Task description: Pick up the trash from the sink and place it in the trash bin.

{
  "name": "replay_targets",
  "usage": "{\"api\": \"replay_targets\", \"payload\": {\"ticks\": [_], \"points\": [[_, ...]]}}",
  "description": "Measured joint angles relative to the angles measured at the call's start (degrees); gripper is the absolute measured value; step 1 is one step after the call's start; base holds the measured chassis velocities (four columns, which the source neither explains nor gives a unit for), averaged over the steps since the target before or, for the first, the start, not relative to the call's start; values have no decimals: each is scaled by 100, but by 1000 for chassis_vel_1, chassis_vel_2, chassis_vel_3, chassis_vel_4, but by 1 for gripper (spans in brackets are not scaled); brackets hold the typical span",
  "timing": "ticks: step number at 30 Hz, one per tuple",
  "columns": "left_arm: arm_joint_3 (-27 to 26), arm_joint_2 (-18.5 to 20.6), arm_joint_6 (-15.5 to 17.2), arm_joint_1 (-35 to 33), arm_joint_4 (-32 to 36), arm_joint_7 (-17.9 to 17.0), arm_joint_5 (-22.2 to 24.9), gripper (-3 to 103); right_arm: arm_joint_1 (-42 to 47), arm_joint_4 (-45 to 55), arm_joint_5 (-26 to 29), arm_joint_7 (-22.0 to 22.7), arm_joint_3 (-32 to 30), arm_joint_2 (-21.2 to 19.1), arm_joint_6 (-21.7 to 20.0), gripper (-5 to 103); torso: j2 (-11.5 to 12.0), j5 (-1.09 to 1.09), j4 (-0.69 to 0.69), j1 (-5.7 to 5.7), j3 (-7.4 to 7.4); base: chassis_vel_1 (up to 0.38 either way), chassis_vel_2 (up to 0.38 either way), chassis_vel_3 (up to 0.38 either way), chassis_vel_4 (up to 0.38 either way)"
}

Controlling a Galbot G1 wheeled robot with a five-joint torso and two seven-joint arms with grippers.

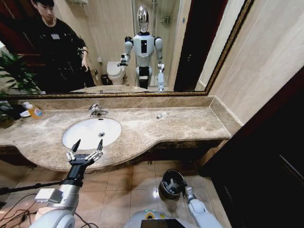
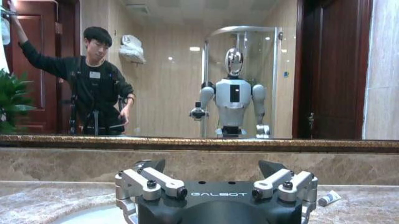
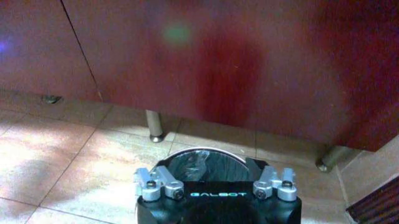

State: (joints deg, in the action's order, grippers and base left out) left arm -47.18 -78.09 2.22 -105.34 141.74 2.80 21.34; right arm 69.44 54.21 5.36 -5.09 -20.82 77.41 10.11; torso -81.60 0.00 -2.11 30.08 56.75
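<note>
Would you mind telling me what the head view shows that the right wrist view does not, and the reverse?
Head view alone: the white sink in the marble counter, a small white tube lying on the counter, the yellow-orange bottle, and the open left gripper at the sink's near edge. Right wrist view alone: the red cabinet front and its metal legs. Both: the trash bin on the tiled floor, with the right gripper over it.
</note>
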Motion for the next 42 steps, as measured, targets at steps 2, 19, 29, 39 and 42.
{"api": "replay_targets", "payload": {"ticks": [2,19,29,39,42], "points": [[0,0,0,0,0,0,0,100,7,15,19,8,-14,4,8,87,0,0,0,0,0,0,0,0,0],[0,0,0,0,0,0,0,100,103,239,198,125,-32,16,7,100,0,0,0,0,0,0,0,0,0],[0,0,0,0,0,0,0,100,505,1227,475,239,-35,-75,40,100,0,1,0,0,0,0,0,0,0],[0,0,0,0,0,0,0,100,1014,2575,913,448,-131,-292,-37,100,0,0,0,0,0,0,0,0,0],[0,0,0,0,0,0,0,100,1240,3469,1107,571,-186,-400,-283,100,0,-1,0,0,0,0,0,0,0]]}}
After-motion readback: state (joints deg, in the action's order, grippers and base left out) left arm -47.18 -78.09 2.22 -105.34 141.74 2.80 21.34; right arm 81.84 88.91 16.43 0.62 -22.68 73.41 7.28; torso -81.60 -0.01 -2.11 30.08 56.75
